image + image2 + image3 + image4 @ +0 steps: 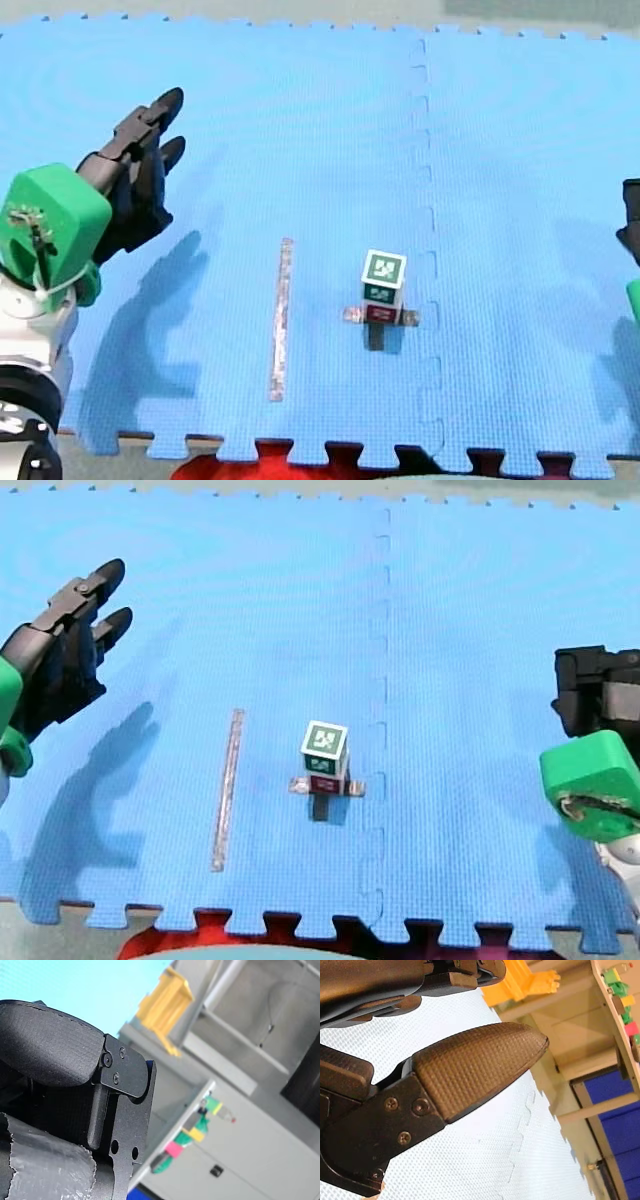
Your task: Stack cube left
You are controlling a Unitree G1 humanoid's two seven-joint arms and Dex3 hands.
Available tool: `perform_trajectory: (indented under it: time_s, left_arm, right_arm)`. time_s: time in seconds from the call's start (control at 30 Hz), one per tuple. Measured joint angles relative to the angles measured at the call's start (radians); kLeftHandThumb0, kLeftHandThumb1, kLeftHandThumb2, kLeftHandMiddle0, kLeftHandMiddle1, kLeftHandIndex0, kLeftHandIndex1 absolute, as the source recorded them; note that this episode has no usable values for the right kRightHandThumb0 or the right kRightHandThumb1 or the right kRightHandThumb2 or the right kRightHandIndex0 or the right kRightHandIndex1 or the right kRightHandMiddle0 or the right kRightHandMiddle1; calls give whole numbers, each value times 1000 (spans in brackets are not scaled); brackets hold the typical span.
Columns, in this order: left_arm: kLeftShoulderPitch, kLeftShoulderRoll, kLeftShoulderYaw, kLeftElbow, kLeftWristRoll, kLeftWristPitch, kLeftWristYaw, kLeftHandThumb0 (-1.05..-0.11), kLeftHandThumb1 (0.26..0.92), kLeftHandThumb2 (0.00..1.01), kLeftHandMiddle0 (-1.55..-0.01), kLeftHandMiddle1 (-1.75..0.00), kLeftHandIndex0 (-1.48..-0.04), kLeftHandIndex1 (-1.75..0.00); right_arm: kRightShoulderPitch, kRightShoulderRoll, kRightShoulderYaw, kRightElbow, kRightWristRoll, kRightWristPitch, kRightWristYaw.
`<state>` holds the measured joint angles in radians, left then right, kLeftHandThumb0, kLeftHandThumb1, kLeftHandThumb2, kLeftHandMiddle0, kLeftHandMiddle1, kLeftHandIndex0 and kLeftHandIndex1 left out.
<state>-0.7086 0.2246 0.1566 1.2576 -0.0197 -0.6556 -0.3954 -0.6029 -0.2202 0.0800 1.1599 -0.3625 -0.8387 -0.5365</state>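
Stack: the green-marked cube (384, 270) is set on the red cube (380, 313), near the middle of the blue foam mat (300, 120).
Left hand (135, 185): raised at the left, well apart from the cubes; nothing is held.
Right hand (590, 695): at the right edge; it is empty, but how far it is open cannot be told.
Left to do: nothing, it seems.

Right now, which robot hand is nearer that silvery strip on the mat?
Left. The left hand is up-left of the silvery strip; the right hand is far to its right, beyond the stacked cubes.
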Motion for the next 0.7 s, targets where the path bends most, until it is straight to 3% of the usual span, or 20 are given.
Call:
perform_trajectory:
  time_s: [0.13, 0.2, 0.27, 0.43, 0.7]
  left_arm:
    - [-1, -6, 16, 4, -17, 11, -21, -1048, 921, 994, -128, 0, -81, 0]
    - [-2, -5, 22, 7, -24, 18, -27, -1048, 921, 995, -128, 0, -80, 0]
    - [-3, -4, 27, 10, -28, 20, -32, -1048, 921, 994, -127, 0, -78, 0]
    - [-12, -2, 36, 13, -32, 25, -42, -1048, 921, 991, -125, 0, -76, 0]
    - [-15, 1, 47, 13, -34, 27, -46, -1048, 921, 984, -132, -3, -79, -2]
  right_arm:
    - [-73, 52, 21, 30, -8, 67, 19]
    - [-102, 69, 27, 46, -10, 89, 22]
    - [-117, 81, 31, 54, -11, 102, 25]
    - [-128, 104, 37, 59, -10, 118, 25]
    - [-129, 109, 37, 60, 0, 117, 26]
